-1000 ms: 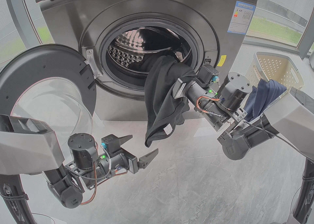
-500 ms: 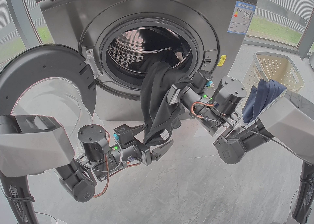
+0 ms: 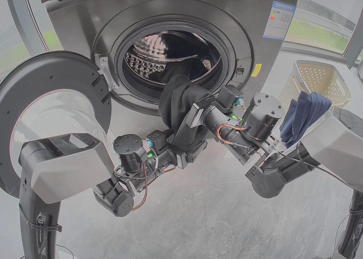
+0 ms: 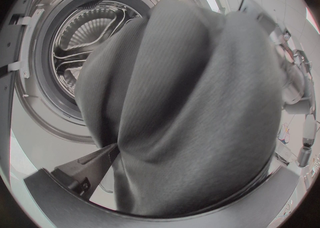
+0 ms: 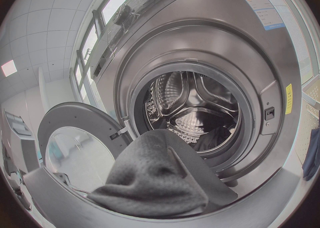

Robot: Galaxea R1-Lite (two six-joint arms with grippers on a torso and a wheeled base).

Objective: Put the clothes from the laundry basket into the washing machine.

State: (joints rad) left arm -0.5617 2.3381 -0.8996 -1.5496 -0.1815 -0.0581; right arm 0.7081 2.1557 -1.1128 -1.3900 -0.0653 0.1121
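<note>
Our right tool (image 3: 184,105) pinches the black cloth (image 3: 170,110), which hangs at the round hole of the washing machine (image 3: 75,25), just ahead of it. The left tool (image 3: 194,151), under the cloth, is spread. We should push deep inside, then let go.

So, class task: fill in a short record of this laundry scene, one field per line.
Washer door: open, swung to the robot's left
Black garment: draped over right pincer, before the drum opening's lower rim
Left pincer: at the garment's hanging lower end
Drum: dark cloth already inside
Laundry basket: on the robot's right, blue garment over its rim
</note>
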